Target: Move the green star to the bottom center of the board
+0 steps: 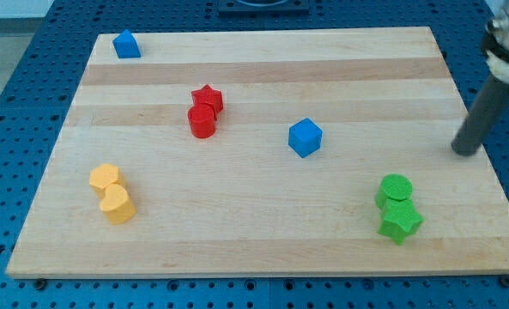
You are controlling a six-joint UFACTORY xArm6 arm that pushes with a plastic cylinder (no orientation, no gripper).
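Sitting near the board's [263,257] lower right corner, the green star [400,222] is touched from above by the green cylinder [395,190]. No fingers are fitted; my tip [465,153] is held upper right, apart, seemingly placed for a leftward push.

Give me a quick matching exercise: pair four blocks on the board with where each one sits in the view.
Blocks:
1. green star
2. blue cube
3. red star
4. yellow pair

Places:
A. left side, low
B. near the centre
C. lower right, touching the green cylinder
D. touching the red cylinder, left of centre

Pairs: 1-C, 2-B, 3-D, 4-A.

My tip is up and right of the green star.
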